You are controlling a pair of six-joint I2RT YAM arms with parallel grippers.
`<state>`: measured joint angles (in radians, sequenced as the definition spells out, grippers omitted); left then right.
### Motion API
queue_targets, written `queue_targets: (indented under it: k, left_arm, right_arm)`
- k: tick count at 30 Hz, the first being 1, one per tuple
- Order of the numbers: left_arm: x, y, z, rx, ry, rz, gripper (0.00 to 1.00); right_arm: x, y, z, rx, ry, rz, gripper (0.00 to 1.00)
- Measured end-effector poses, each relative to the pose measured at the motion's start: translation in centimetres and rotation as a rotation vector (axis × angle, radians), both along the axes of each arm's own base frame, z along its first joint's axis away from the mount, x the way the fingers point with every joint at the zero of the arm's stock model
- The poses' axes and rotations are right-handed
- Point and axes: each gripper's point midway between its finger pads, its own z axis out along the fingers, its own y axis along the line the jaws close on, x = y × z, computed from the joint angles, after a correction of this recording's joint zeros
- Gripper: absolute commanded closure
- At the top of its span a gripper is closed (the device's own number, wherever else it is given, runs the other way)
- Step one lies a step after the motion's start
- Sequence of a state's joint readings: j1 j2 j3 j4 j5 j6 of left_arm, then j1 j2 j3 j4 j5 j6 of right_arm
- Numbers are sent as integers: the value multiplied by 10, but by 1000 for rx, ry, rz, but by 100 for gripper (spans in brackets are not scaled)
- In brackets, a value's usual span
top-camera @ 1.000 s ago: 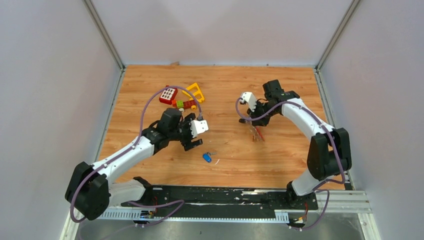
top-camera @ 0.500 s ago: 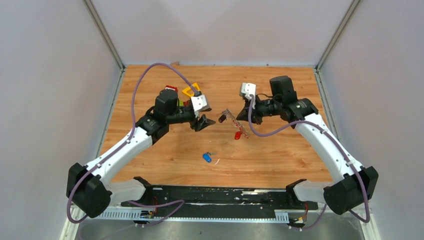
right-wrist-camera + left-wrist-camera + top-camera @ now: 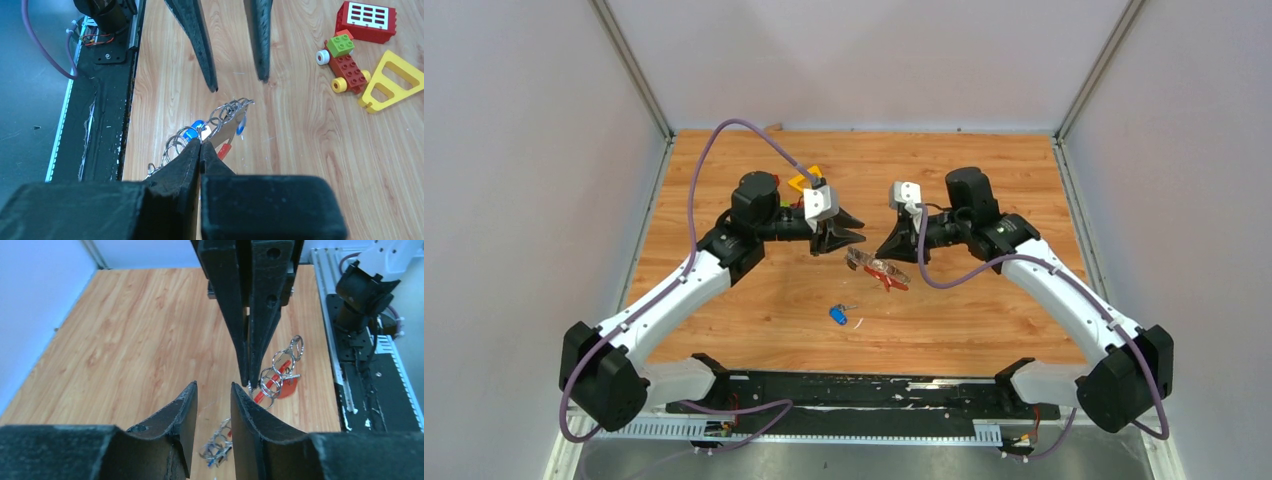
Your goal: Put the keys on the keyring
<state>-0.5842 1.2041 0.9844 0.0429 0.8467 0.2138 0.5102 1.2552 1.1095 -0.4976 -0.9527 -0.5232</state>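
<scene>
right gripper (image 3: 884, 249) is holding the keyring (image 3: 879, 270) over the table (image 3: 984, 310), jaws clamped on its middle. left gripper (image 3: 862, 231) is hovering just beside one of the keyring's ends, jaws apart, empty. blue key (image 3: 837, 316) is lying near the keyring, unthreaded. guessing left is needing a steady pinch on that end next.

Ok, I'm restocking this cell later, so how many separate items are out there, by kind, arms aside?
Toys: 3 (red button block, brick car, yellow frame)
Blue key, lying loose: 1
Keyring, pinched in the right gripper: 1
Total: 5
</scene>
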Motion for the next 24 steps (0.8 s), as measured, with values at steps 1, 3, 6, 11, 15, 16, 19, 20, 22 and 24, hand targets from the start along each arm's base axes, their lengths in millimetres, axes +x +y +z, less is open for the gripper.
queue_targets:
  k: [1,3,6,11,15,16,19,20,22,24]
  left_arm:
    - [-3,-1,-1,-2,1,-14,64]
    - [-9,-3,-7,-1,11,-44,66]
    - [-20,-6,-19,10,34,-83,68]
    - [-34,-9,-37,33,48,-129,71]
    - [-39,-13,-40,39,38,-146,74]
    - [-39,-13,-40,37,34,-148,75]
    - [-39,-15,-38,33,24,-150,77]
    - [-39,-16,-38,31,19,-149,78]
    - [-38,-17,-38,29,12,-149,79]
    - [-39,-18,-40,31,10,-152,80]
  right_arm:
    - [-1,1,-1,3,2,1,100]
    - [-3,2,-1,18,-6,7,100]
    - [-8,3,1,39,-23,16,100]
    - [-14,1,0,59,-48,25,100]
    - [-15,2,-2,66,-52,33,100]
    - [-16,2,-2,67,-52,35,100]
    - [-16,3,-2,72,-55,41,100]
    - [-16,3,-1,73,-56,42,100]
    - [-16,3,-1,73,-58,42,100]
    - [-16,3,-1,74,-58,43,100]
